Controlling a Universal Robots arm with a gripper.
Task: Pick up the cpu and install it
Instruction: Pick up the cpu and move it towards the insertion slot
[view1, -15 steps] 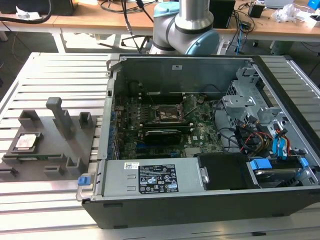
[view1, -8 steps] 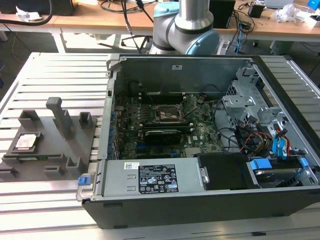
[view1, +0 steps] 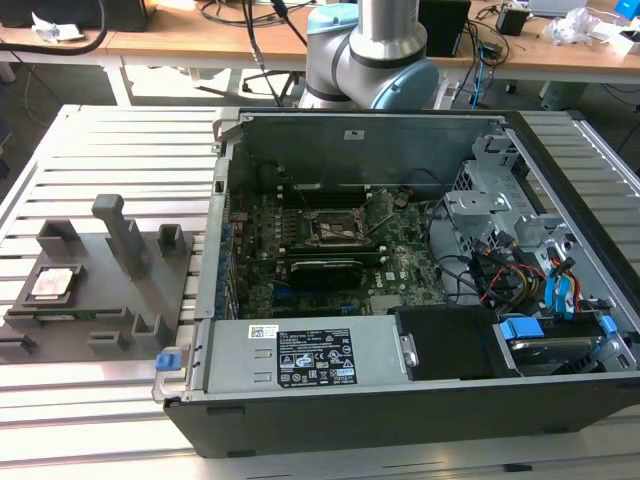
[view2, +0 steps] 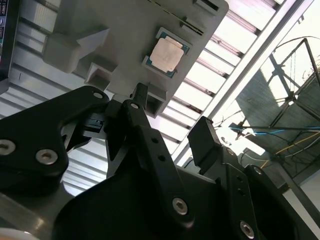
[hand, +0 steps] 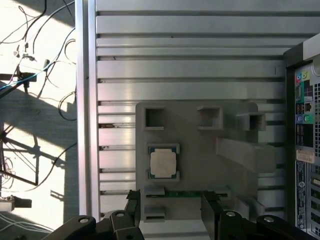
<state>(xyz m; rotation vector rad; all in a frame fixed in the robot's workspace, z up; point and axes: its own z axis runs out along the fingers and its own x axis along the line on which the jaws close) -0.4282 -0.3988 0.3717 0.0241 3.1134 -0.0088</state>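
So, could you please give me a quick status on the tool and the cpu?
Tool open, empty, facing grey plastic fixture. Small square silvery cpu seated in fixture, untouched. Nothing between them.

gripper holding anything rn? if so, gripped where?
Nothing is held. The gripper is open with nothing between its fingers. The cpu lies in its seat on the grey fixture, apart from the fingers.

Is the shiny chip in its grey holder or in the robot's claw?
In the holder. The cpu lies flat in the grey fixture pocket; the gripper is open, holding nothing.
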